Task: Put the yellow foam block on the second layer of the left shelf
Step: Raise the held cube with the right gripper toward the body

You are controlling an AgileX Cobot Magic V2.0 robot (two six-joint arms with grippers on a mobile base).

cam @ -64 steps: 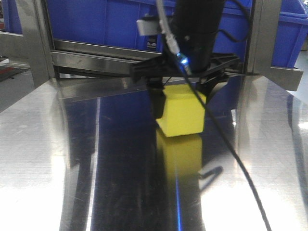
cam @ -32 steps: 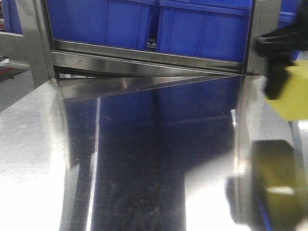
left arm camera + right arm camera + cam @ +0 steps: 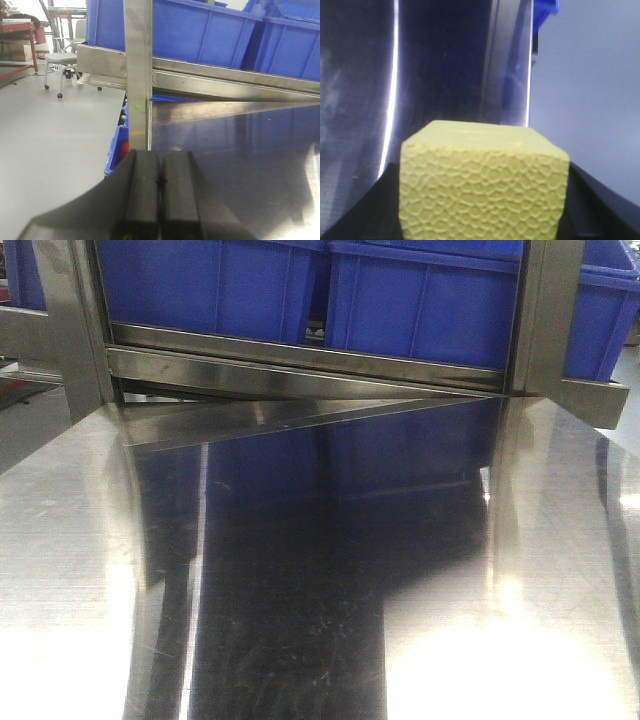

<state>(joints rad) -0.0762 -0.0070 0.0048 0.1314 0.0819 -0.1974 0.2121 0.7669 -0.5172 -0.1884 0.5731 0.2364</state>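
Observation:
The yellow foam block fills the bottom of the right wrist view, held between the black fingers of my right gripper, above the shiny steel table near its right edge. Neither the block nor the right gripper shows in the front view. My left gripper is shut and empty, its two black pads pressed together, low over the steel table beside an upright shelf post.
Blue bins sit on the steel shelf rail behind the table, and they also show in the left wrist view. A blue bin edge lies below the table's left side. A wheeled chair stands on the grey floor at left.
The right gripper with the yellow block moved from the middle of the front view to the right and out of that view. The table there now shows only reflections.

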